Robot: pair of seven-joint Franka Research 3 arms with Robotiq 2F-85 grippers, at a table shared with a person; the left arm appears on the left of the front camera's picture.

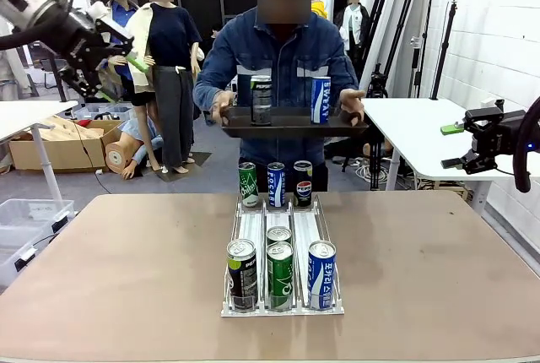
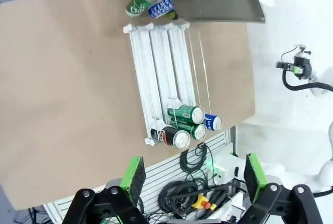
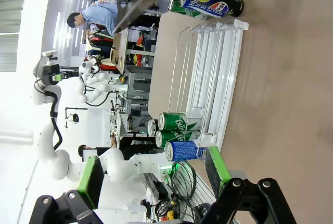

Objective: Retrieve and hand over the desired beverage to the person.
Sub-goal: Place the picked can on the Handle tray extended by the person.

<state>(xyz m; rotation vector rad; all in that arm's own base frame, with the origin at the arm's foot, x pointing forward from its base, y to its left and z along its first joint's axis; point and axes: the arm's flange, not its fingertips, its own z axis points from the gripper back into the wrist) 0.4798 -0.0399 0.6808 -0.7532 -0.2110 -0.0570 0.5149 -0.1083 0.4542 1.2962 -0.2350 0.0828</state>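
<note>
Beverage cans in clear plastic three-lane rack (image 1: 283, 274) untouched; left gripper (image 2: 190, 174) and right gripper (image 3: 156, 174) wide, empty; retrieval, handover done.

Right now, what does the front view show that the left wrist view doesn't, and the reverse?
Front view alone: the upper body of the person facing the table, the whole of the two upright cans on the dark tray they hold, and the left gripper seen from outside, raised at picture left.

Left wrist view alone: the cables below the table edge.

Both: the clear can rack on the table, the tray, and the right gripper, jaws open.
</note>
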